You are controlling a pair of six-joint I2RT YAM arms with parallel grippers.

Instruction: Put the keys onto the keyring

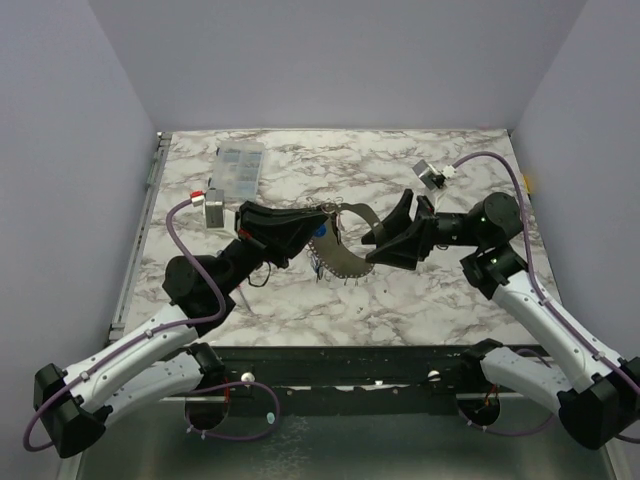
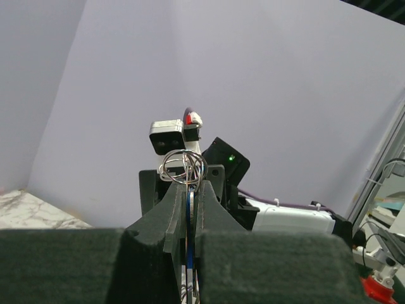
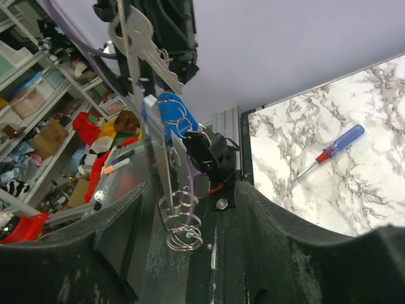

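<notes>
The left pincer [image 1: 303, 238] is held above the middle of the marble table [image 1: 300, 305]. Its jaws are pressed together on a thin blue edge, which looks like the blue-headed key [image 2: 190, 223] seen side-on, though the left wrist view is too tight to be sure. A tangle of small wire rings [image 2: 183, 168] sticks out just past its fingertips.

Facing it from the right, the right pincer [image 1: 376, 245] has its jaws standing apart. The hanging bunch is held by the left pincer, clear of the right one: a silver key [image 3: 140, 38] at the top, the blue head below it, and more wire loops at the bottom.

The keyring [image 1: 343, 266] – grey, with a beaded rim – hangs between the two pincers, clear of the table. A clear compartment box [image 1: 238, 170] lies at the far left, and a screwdriver [image 3: 333, 151] lies on the marble.
</notes>
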